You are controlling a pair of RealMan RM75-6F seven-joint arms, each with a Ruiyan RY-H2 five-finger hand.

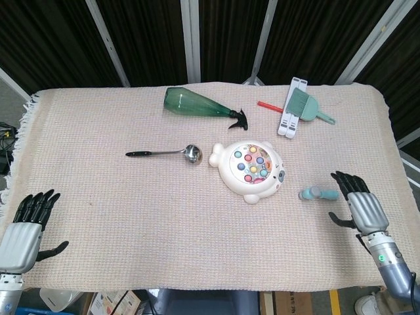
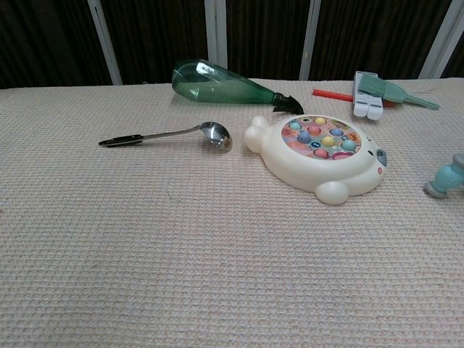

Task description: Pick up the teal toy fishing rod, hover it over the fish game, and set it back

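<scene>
The teal toy fishing rod (image 1: 319, 193) lies on the cloth just right of the cream fish game (image 1: 249, 168); in the chest view only its grey-tipped end (image 2: 446, 176) shows at the right edge, beside the fish game (image 2: 317, 156). My right hand (image 1: 357, 205) hovers open with fingers spread, its tips a little right of the rod's teal end, not touching it. At the table's front left corner my left hand (image 1: 25, 226) stays open and empty. Neither hand appears in the chest view.
A green spray bottle (image 1: 199, 105) lies at the back centre, a metal ladle (image 1: 165, 153) left of the game. A white stand with a teal brush (image 1: 298, 108) and a red stick (image 1: 269, 105) sit at the back right. The woven cloth (image 1: 131, 203) covers the table.
</scene>
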